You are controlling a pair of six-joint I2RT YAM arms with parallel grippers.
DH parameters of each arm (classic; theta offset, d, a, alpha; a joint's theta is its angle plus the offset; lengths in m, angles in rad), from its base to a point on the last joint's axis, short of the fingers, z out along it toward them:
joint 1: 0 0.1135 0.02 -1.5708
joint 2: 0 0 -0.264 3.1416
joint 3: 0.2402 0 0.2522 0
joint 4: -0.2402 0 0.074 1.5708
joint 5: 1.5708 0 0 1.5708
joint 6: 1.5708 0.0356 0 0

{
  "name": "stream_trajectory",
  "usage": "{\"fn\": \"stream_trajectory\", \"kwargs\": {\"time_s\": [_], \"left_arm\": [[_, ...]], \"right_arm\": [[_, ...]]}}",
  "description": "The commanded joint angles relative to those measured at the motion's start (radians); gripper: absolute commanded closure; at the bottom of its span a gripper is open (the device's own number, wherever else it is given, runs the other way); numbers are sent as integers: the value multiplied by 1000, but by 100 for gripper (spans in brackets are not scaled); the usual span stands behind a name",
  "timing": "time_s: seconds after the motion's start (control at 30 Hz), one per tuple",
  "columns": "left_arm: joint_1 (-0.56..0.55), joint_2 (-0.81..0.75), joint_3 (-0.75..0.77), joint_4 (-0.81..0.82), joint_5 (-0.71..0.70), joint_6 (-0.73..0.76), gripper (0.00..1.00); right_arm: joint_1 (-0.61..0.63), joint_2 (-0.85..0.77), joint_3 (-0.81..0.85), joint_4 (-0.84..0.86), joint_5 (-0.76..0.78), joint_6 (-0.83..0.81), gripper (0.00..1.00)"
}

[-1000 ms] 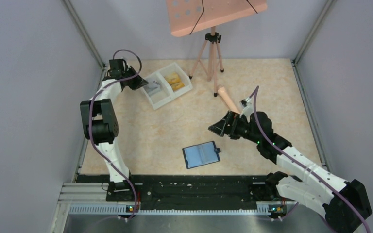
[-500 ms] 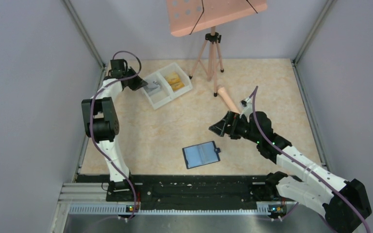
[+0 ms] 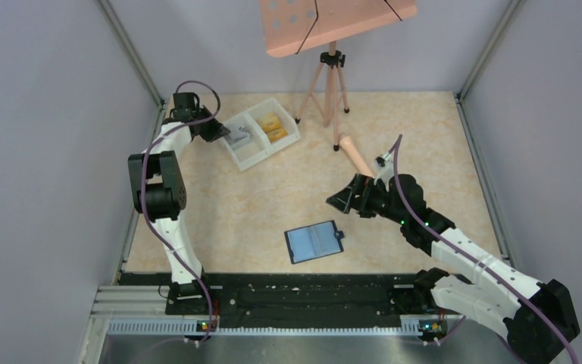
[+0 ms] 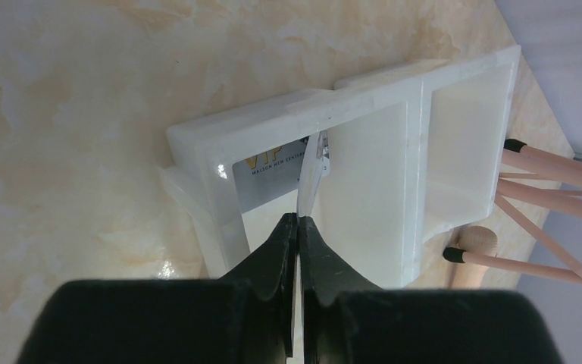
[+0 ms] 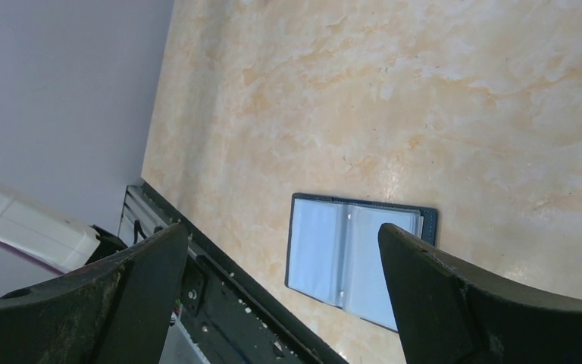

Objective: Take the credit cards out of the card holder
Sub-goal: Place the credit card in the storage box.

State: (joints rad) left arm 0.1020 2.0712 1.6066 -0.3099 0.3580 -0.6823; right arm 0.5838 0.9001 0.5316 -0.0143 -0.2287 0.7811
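Observation:
The blue card holder (image 3: 314, 241) lies open on the table near the front, pale slots up; it also shows in the right wrist view (image 5: 348, 258). My right gripper (image 3: 341, 199) hangs open and empty above and behind it (image 5: 282, 227). My left gripper (image 3: 216, 130) is shut on a thin card seen edge-on (image 4: 311, 174), held over the left compartment of the white tray (image 4: 197, 167). A grey-silver card (image 4: 269, 171) lies in that compartment. Yellow-orange cards (image 3: 273, 125) lie in the tray's other compartment.
A pink tripod (image 3: 332, 83) with a slanted pink board stands at the back, its legs just right of the tray (image 4: 553, 171). A wooden handle (image 3: 356, 155) lies behind my right gripper. Grey walls close the sides; a black rail runs along the front edge.
My left arm has shifted very slightly by the tray. The right arm and the card holder have not moved.

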Motion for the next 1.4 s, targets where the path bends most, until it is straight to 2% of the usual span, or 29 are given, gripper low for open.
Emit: {"fn": "stream_trajectory", "kwargs": {"time_s": [0.0, 0.67, 1.03, 1.37], "left_arm": [[4, 13, 46, 26, -38, 0, 93], [4, 20, 83, 31, -34, 10, 83], [4, 12, 96, 42, -35, 16, 81], [4, -7, 144, 29, -51, 46, 74]], "right_arm": [[-11, -2, 39, 17, 16, -25, 4], [-12, -8, 43, -18, 21, -30, 4], [-11, -15, 46, -32, 26, -30, 4], [-12, -29, 45, -26, 18, -49, 3]]}}
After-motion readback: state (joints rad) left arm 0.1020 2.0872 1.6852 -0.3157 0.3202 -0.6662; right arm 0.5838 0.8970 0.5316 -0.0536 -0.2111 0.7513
